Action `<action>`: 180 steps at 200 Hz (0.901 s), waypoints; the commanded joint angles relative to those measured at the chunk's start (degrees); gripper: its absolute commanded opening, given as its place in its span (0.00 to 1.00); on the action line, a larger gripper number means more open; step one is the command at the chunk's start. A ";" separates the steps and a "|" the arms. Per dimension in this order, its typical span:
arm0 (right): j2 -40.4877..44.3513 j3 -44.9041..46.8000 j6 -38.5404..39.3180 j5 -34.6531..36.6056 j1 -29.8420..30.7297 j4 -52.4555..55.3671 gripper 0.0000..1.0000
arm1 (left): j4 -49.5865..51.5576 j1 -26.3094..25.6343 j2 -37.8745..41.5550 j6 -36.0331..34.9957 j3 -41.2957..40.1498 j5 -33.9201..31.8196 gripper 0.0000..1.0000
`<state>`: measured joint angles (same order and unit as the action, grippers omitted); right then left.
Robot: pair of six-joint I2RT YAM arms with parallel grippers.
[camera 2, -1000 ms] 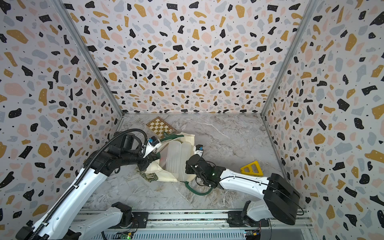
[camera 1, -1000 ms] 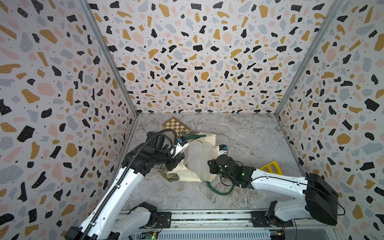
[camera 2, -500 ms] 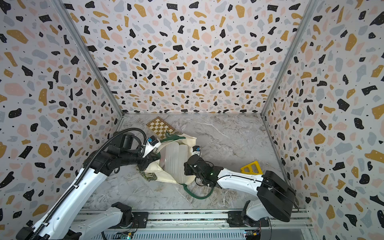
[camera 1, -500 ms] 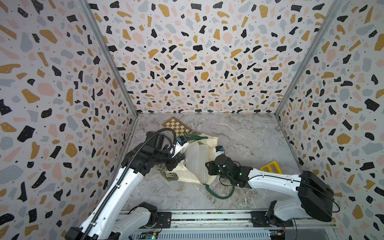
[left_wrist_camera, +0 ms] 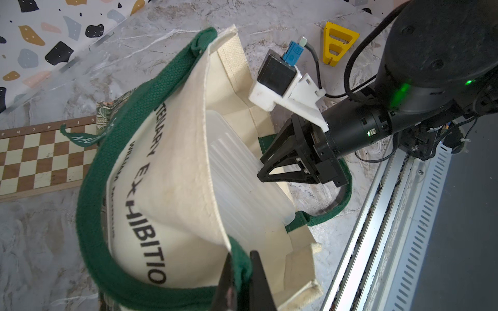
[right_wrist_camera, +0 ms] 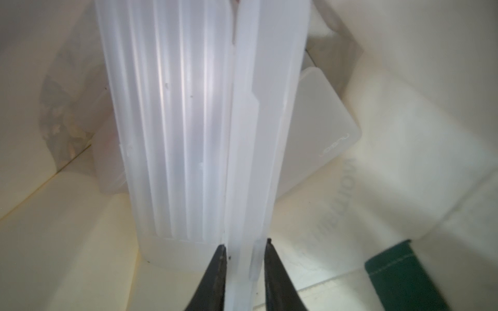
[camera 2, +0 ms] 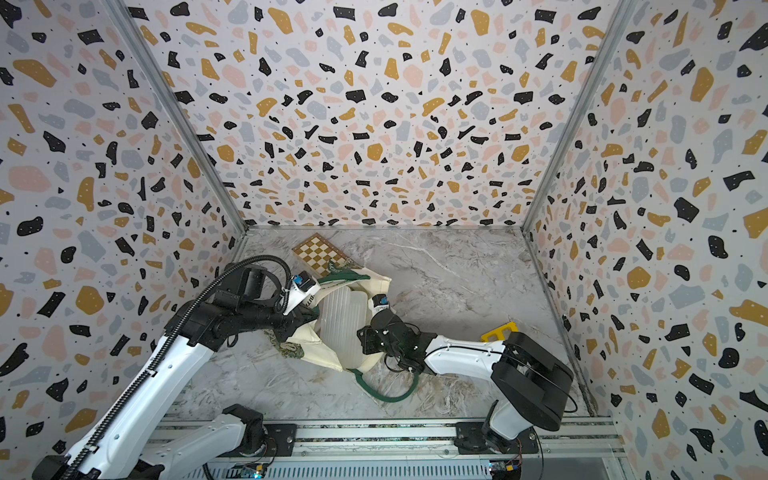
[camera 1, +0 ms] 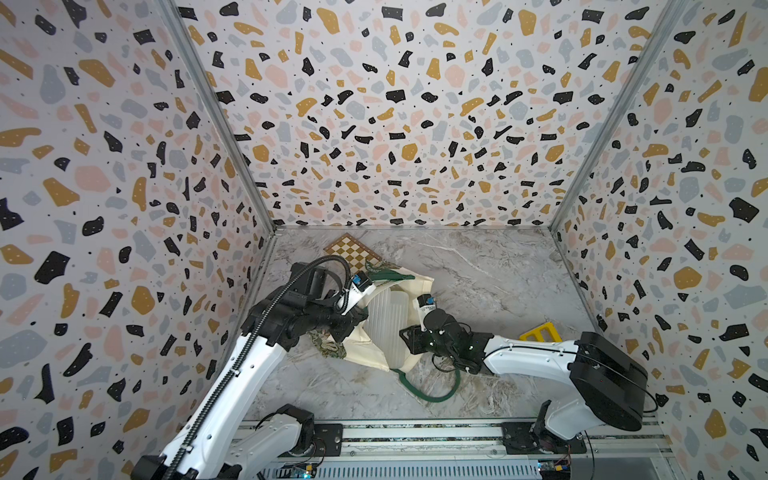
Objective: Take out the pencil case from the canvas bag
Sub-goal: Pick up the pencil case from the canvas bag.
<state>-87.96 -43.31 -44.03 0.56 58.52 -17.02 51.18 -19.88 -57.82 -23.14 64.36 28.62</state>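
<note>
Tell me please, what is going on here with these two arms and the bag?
The left gripper is shut on a green strap handle of the canvas bag, lifting its mouth open. The right gripper reaches inside, its fingers on either side of the edge of a translucent ribbed pencil case. Whether they clamp it is unclear. The case lies in the bag's open mouth, not yet out.

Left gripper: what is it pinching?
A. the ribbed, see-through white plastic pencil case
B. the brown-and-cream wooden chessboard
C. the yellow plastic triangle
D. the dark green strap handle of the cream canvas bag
D: in the left wrist view the left gripper is shut on the dark green strap handle of the cream canvas bag.
</note>
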 commanded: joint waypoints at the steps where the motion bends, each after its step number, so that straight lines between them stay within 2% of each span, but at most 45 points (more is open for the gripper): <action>1: -0.62 0.32 3.94 -3.44 1.01 -4.00 0.32 | -4.76 0.11 1.26 -0.33 1.56 4.66 0.00; 38: -3.27 -1.25 5.69 -2.95 2.02 -4.74 0.38 | -4.60 0.16 1.57 -0.33 1.39 5.19 0.00; 61: -6.66 -5.47 1.87 2.21 1.76 2.66 0.38 | -4.59 0.17 1.73 -0.18 1.33 5.30 0.00; 83: -10.25 -8.74 -0.48 2.38 0.99 7.30 0.37 | -4.60 0.28 1.91 -0.24 1.19 5.31 0.00; 95: -11.46 -9.29 -0.70 1.66 1.09 7.34 0.32 | -4.75 0.22 1.92 -0.24 1.13 5.22 0.00; 109: -12.01 -9.56 -1.29 1.68 1.28 7.78 0.15 | -4.84 0.25 2.09 -0.20 1.08 5.20 0.00; 131: -10.74 -9.34 -1.40 4.23 2.09 9.14 0.06 | -4.95 0.26 2.27 -0.04 0.88 4.95 0.00; 154: -7.94 -8.13 -1.40 6.16 2.74 10.12 0.00 | -5.43 0.31 2.47 -0.07 0.72 4.43 0.00; 180: -3.62 -5.39 -1.89 6.31 3.10 9.91 0.00 | -5.58 0.37 2.52 0.15 1.19 3.34 0.00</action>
<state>-95.55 -51.68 -46.28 6.57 60.47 -13.37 52.31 -19.18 -56.90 -23.09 64.36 28.25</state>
